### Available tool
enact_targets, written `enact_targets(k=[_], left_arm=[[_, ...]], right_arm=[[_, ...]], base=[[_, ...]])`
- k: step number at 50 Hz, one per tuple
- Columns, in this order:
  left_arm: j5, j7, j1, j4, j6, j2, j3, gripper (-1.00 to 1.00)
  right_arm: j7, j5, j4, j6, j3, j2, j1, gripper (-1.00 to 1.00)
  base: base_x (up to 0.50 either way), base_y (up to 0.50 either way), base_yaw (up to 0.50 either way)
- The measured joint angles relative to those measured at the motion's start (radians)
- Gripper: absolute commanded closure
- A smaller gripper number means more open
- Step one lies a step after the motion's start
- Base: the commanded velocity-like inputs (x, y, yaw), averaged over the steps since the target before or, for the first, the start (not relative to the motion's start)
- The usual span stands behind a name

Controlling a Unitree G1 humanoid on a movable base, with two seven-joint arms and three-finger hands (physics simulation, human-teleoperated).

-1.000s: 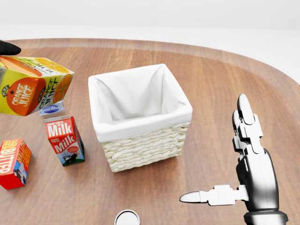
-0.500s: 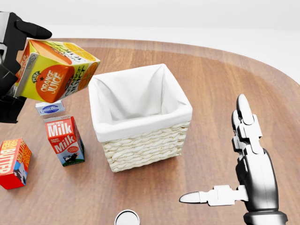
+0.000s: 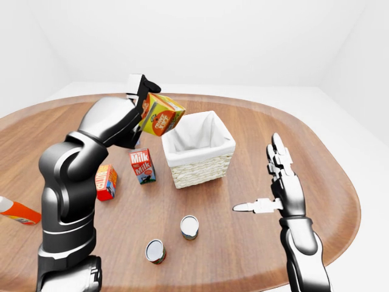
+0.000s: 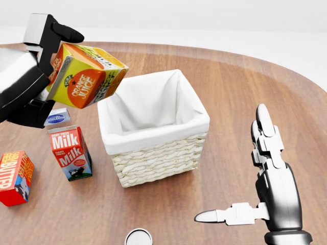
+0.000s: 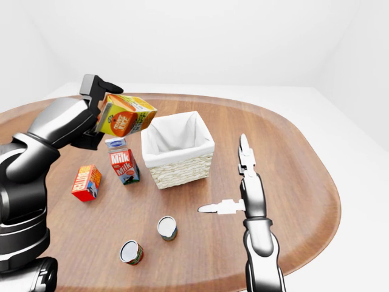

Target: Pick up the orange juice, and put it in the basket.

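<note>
Simulated scene, seen over two robot arms. Round wooden worktop under a white room. Left hand raised at the head view's upper left, black fingers closed round the orange juice carton. Carton tilted, lifted clear of the worktop, its right end just over the left rim of the basket. Basket woven, lined in white cloth, standing near the middle of the worktop. Right hand at the head view's lower right, fingers spread open, gripping nothing, well apart from carton and basket.

Below the held carton, standing on the worktop: a milk carton, a small blue-topped carton just behind it, a red butter box further left. Two cans near the bottom of the left-eye view. An orange bottle lying at that view's far left edge.
</note>
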Motion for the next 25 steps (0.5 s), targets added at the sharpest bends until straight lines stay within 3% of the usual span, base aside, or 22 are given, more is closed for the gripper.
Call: enact_targets(k=[10,25], left_arm=[[0.037,0.000,-0.037,0.036,0.000,-0.043,-0.041,1.00],[0.058,0.000,-0.167,0.185,0.000,-0.084,-0.089,1.00]], right_arm=[[0.001,0.001,-0.001,-0.001,0.000,0.000,0.002,-1.00],[0.002,0.003,-0.001,0.000,-0.002,0.000,0.001,-1.00]], base=[[0.00,0.00,0.00],[0.00,0.00,0.00]])
